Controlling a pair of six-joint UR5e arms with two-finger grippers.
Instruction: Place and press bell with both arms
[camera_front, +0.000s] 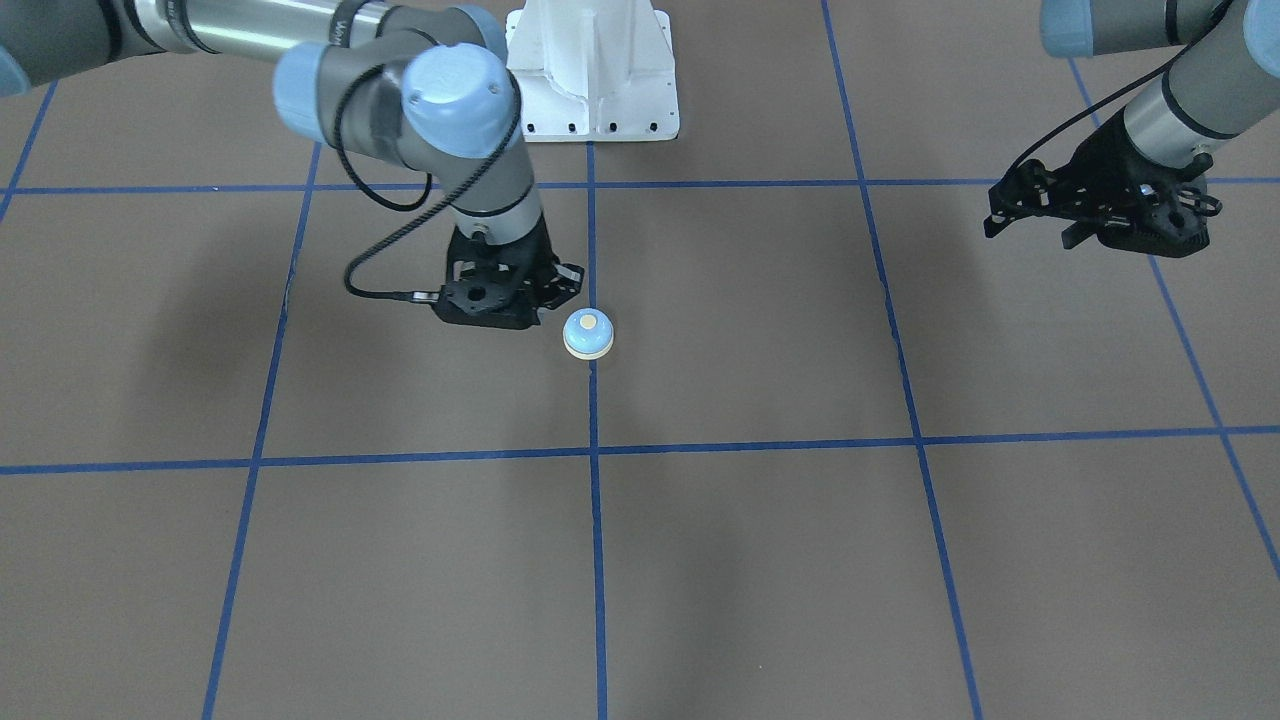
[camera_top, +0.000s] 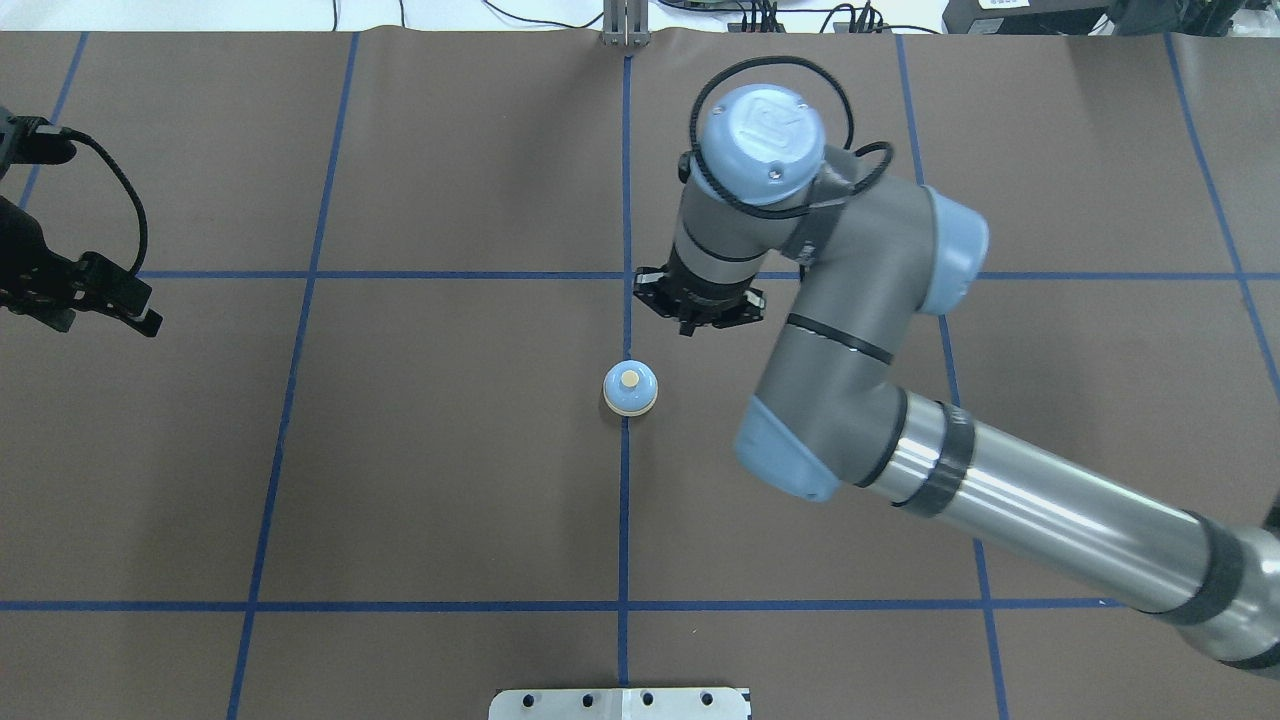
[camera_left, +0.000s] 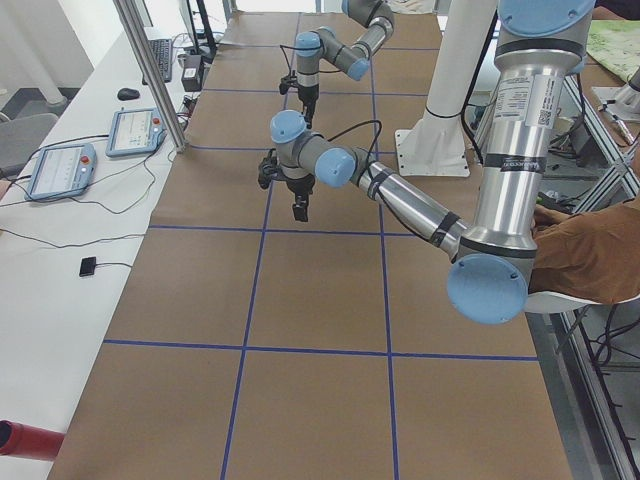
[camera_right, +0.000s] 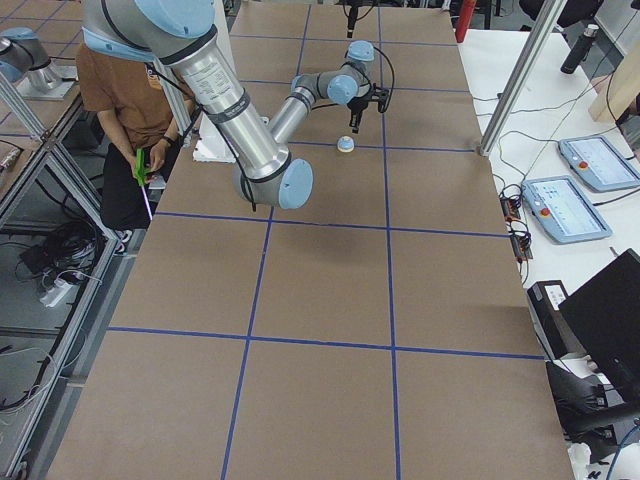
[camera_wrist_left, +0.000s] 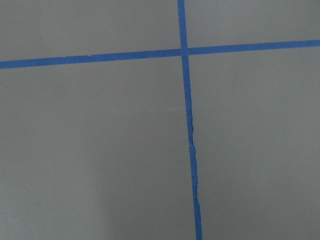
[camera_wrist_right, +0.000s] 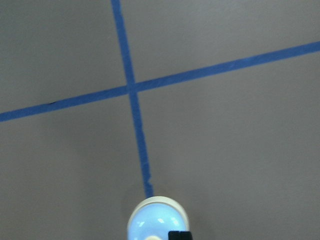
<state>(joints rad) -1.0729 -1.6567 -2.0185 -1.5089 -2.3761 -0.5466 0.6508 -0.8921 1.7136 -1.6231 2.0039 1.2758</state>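
The light-blue bell (camera_front: 588, 334) with a cream base and button stands upright on a blue tape line mid-table; it also shows in the overhead view (camera_top: 630, 388) and at the bottom of the right wrist view (camera_wrist_right: 157, 220). My right gripper (camera_front: 500, 312) hangs just beside the bell, raised off the table and not touching it (camera_top: 695, 322). A single black fingertip (camera_wrist_right: 179, 235) at the bottom centre suggests it is shut and empty. My left gripper (camera_front: 1140, 235) is far off to the side (camera_top: 135, 310), empty and above the table. No fingers show in its wrist view; it looks open.
The brown table mat (camera_top: 450, 480) carries a blue tape grid. The white bolted pedestal base (camera_front: 592, 70) stands at the robot's side. Tablets (camera_left: 140, 130) lie beyond the table's far edge. A person (camera_right: 125, 110) sits near the robot's base.
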